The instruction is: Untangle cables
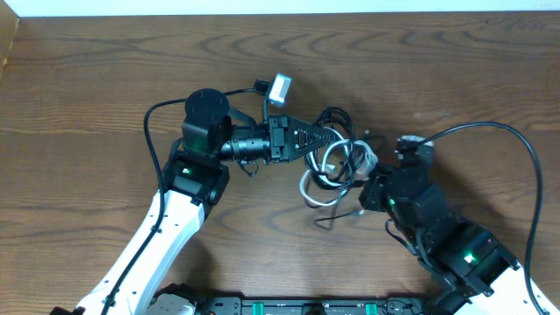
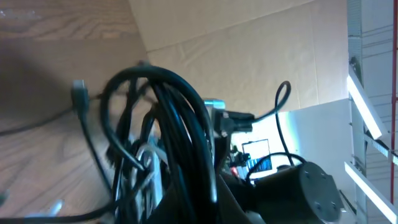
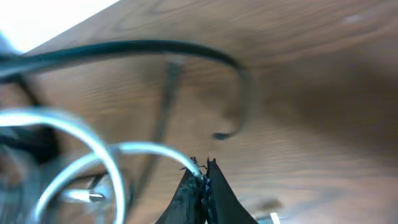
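The cables hang tangled over mid-table: black loops (image 1: 337,118) twisted with white loops (image 1: 319,179). My left gripper (image 1: 328,140) reaches in from the left and is shut on the black cable, whose thick loops (image 2: 177,118) rise out from between its jaws (image 2: 198,208). A white cable strand (image 2: 149,163) hangs just beside them. My right gripper (image 1: 369,175) comes in from the right, shut on the white cable (image 3: 146,149) at its very fingertips (image 3: 202,169). Above it arcs a black cable (image 3: 155,46) with a free end (image 3: 221,135).
One black strand (image 1: 331,219) trails toward the front of the wooden table (image 1: 87,79). Thick black arm wires curve at the left (image 1: 149,122) and at the right (image 1: 521,144). A cardboard wall (image 2: 249,50) stands behind the table.
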Controlling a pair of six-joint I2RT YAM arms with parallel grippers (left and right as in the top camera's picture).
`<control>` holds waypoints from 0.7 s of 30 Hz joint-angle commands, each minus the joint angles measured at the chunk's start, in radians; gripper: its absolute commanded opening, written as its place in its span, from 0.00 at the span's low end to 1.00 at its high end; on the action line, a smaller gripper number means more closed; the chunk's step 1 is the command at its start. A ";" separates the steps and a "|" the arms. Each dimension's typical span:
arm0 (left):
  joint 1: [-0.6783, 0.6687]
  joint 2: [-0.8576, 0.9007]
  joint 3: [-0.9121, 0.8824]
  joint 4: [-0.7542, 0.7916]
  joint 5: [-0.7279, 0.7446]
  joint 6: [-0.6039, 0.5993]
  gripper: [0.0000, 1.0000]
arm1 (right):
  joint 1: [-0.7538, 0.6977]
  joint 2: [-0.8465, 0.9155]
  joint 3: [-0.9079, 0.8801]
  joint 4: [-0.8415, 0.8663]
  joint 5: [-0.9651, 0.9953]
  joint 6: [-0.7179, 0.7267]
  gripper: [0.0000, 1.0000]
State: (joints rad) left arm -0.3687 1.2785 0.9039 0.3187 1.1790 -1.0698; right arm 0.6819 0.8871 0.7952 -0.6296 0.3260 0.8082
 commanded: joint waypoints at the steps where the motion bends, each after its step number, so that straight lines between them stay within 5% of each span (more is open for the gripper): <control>1: 0.004 -0.005 0.016 0.013 0.041 -0.001 0.08 | -0.071 -0.046 0.009 -0.058 0.144 -0.001 0.01; 13: 0.004 -0.005 0.016 0.013 0.041 0.140 0.08 | -0.368 -0.281 0.009 -0.113 0.163 -0.025 0.02; 21: 0.004 -0.005 0.016 0.012 0.040 0.482 0.08 | -0.389 -0.322 0.009 -0.112 0.134 -0.072 0.05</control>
State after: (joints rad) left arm -0.3756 1.2812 0.9039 0.3195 1.1999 -0.8032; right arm 0.3103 0.5713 0.7956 -0.7368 0.3969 0.7914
